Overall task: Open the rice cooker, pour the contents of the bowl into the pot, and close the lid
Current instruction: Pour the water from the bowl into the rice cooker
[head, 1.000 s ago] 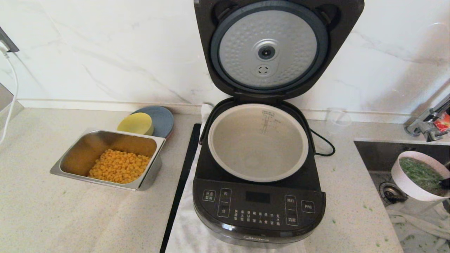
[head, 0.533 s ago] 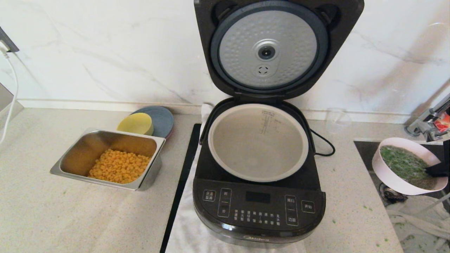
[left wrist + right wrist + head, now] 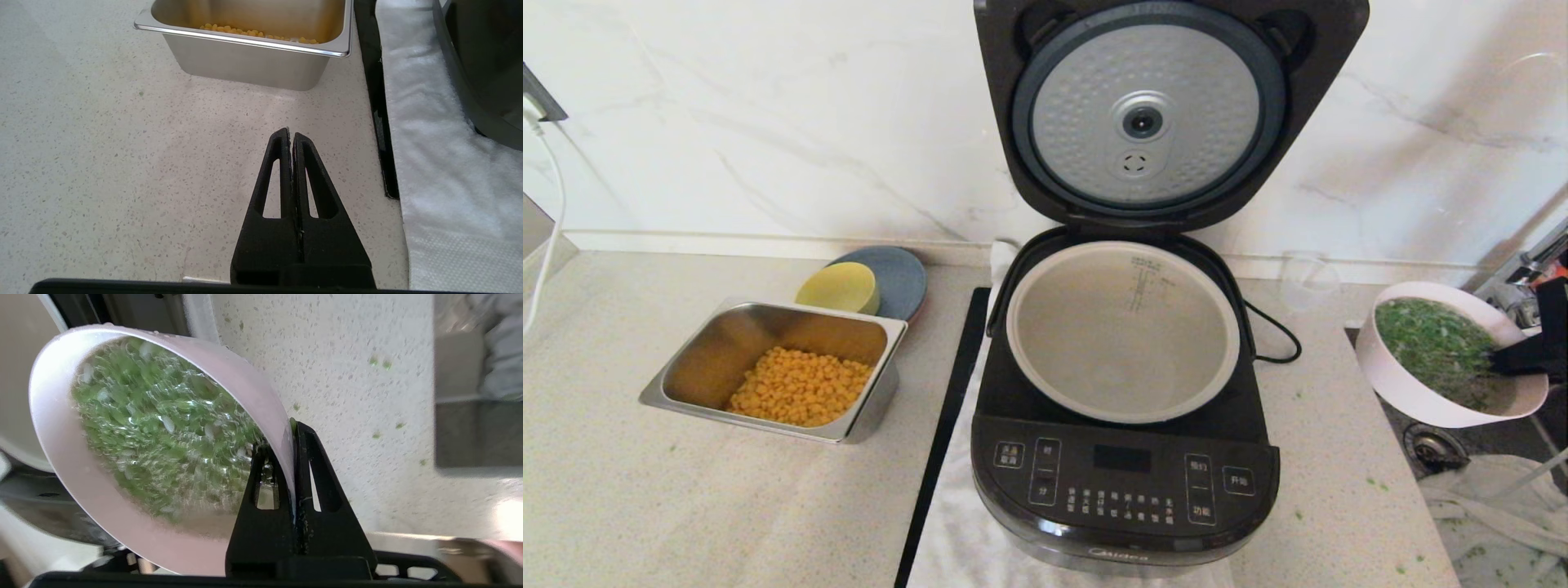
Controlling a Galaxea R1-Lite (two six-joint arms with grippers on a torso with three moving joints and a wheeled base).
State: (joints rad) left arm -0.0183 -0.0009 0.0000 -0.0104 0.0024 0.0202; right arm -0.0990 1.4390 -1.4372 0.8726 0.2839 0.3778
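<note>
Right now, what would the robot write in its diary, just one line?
lid open | pot empty | right gripper shut on bowl of greens, right of cooker | left gripper idle

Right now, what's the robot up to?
The right gripper is pinching the rim of the bowl of chopped greens, held in the air at the counter's sink end, to the right of the rice cooker. The lid stands open and the pot looks empty, so nothing is poured yet. The left gripper is parked shut over the counter near the corn tray.
</note>
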